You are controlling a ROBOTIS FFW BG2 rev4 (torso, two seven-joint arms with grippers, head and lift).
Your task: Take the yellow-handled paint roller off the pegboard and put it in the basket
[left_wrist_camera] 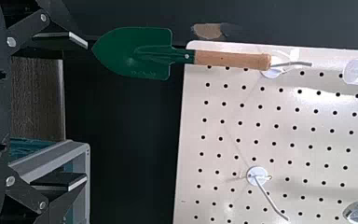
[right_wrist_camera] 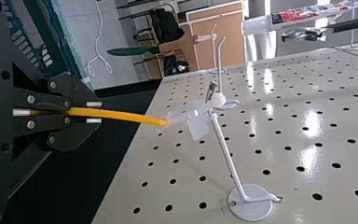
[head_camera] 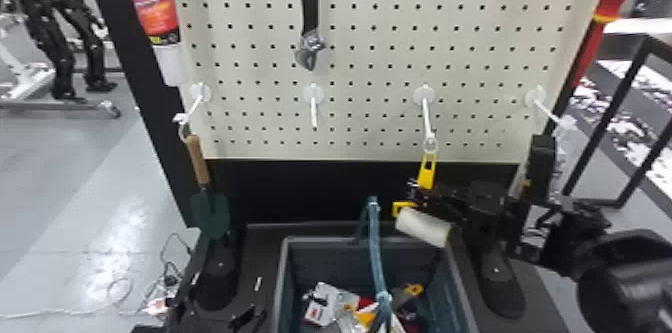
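The right gripper (right_wrist_camera: pixel 94 112) pinches the flat yellow plastic handle (right_wrist_camera: pixel 130 116); the left gripper (left_wrist_camera: pixel 86 112) is wide. Beyond the pinching fingertips, the clear plastic loop (right_wrist_camera: pixel 182 115) should slide gently off the white metal hook (right_wrist_camera: pixel 227 151).

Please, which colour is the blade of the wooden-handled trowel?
Its pointed blade is dark green, seen best in the left wrist view.

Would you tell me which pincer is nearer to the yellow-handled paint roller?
Right. The right pincer grips the paint roller by its handle; the left pincer is open, away from it, near the green trowel.
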